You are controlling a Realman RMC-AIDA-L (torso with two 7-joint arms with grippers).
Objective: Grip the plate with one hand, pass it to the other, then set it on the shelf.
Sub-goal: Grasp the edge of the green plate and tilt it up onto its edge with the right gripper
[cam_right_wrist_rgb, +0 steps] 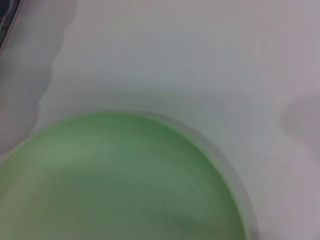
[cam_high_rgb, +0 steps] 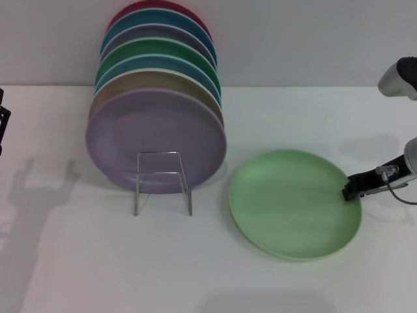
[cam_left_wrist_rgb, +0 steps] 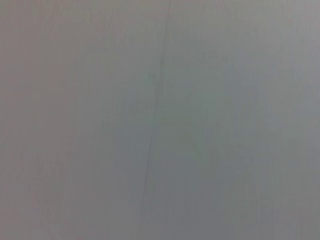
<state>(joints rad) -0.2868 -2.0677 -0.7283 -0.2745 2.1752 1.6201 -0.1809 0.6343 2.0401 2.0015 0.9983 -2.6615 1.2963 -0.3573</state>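
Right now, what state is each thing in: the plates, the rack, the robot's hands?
Mint plate: flat on the table, right gripper at its rim.
Stacked plates: on edge in the rack, lilac one in front.
Rack: full of plates, front frame bare.
Right gripper: at the mint plate's right rim.
Left gripper: at the table's left edge, away from everything.
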